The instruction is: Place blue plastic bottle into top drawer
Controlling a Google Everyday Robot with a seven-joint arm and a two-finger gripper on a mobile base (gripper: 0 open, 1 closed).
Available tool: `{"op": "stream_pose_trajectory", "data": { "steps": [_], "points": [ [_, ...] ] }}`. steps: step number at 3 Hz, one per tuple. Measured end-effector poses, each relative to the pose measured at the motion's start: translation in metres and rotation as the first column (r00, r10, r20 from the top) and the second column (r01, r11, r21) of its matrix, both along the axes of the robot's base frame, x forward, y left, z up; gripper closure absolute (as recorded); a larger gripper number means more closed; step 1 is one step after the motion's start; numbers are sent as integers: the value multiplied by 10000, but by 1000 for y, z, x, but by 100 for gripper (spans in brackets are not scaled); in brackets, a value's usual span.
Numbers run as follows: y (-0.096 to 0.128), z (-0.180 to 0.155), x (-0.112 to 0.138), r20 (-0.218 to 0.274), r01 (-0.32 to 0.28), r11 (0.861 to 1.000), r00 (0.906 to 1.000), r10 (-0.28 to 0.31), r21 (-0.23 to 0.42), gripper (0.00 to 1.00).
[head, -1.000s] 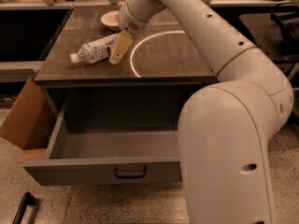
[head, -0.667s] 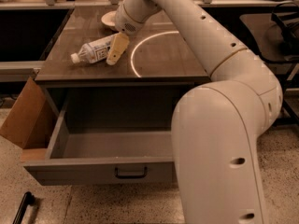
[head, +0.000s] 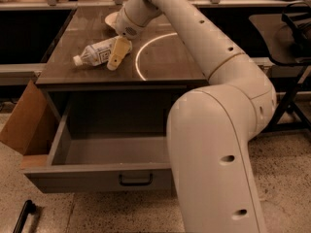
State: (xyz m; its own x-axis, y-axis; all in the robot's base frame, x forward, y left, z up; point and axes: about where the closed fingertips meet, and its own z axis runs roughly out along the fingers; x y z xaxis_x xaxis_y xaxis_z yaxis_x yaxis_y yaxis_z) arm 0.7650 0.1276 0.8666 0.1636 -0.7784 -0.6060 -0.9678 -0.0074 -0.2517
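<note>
The blue plastic bottle (head: 95,53) lies on its side on the dark tabletop, white cap pointing left. My gripper (head: 115,61) hangs from the white arm and is down at the bottle's right end, touching or nearly touching it. The top drawer (head: 99,174) below the tabletop is pulled wide open and its grey inside is bare. A small dark bar handle (head: 135,180) sits at the centre of its front panel.
A white bowl (head: 111,19) stands at the back of the tabletop behind the gripper. A brown cardboard box (head: 22,121) leans beside the drawer's left side. A black chair (head: 293,30) stands to the right. A dark bar (head: 23,216) lies on the floor at bottom left.
The gripper has moved slightly left and down, closer to the bottle's right end. The bottle and the drawer have not moved.
</note>
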Motion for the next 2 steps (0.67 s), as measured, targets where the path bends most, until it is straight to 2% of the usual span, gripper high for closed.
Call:
{"op": "stream_pose_trajectory", "data": {
  "steps": [1,2],
  "points": [
    [4,-5,-1,-206,-141,9999,9997,141,-3,0],
    [10,-12,-3,-488,-250,9997,9985,251,37,25]
  ]
}}
